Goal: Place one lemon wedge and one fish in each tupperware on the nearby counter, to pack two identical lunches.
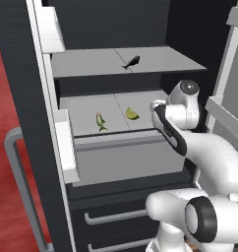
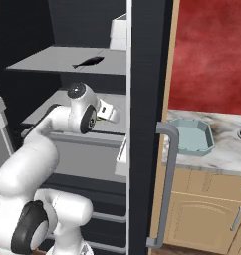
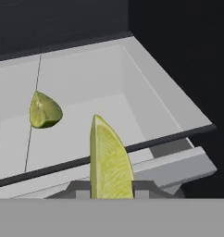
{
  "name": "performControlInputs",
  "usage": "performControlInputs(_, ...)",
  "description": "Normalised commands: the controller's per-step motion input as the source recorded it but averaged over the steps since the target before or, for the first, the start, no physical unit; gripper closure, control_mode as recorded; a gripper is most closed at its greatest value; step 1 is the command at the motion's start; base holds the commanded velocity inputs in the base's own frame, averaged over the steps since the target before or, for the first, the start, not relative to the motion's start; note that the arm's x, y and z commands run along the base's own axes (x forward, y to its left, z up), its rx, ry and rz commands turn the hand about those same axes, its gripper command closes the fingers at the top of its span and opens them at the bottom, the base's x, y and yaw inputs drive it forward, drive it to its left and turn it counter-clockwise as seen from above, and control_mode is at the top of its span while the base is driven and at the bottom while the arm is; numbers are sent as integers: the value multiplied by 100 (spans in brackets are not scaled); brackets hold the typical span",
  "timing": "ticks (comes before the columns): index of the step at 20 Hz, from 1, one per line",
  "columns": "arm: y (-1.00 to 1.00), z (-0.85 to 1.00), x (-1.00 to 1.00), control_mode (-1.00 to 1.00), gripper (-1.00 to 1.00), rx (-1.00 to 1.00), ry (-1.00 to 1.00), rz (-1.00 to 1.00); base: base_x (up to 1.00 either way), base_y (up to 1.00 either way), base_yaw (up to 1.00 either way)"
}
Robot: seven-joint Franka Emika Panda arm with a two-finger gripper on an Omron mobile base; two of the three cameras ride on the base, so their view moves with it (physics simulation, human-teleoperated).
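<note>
Fish (image 1: 100, 121) and lemon wedge (image 1: 132, 114) lay apart on the middle fridge shelf (image 1: 86, 110) in the left base view; another fish (image 1: 132, 61) lay above. Right base view showed the pale blue tupperware (image 2: 192, 137) on the bench (image 2: 227, 154). In the hand view, my fingers (image 3: 112, 187) were clamped on a second wedge (image 3: 109, 159).

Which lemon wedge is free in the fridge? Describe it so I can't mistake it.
Look into the open fridge at the middle grey shelf, below the shelf with the dark fish. The free yellow-green lemon wedge lies there, right of the small greenish fish. Unlike the other lemon wedge, clamped in the gripper, nothing touches it.
</note>
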Motion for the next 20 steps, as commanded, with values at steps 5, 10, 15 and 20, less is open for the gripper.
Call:
performControlInputs(5, 18, 24, -90, -100, 100, 0, 0, 12, 0, 0, 0)
performControlInputs(10, 44, 0, -62, -100, 100, -3, 0, 7, 0, 0, 0)
performControlInputs(15, 31, 0, -45, -100, 100, -3, 0, 1, 0, 0, 0)
performControlInputs(20, 11, 0, -26, 100, 100, -3, 0, 0, -55, 3, 0)
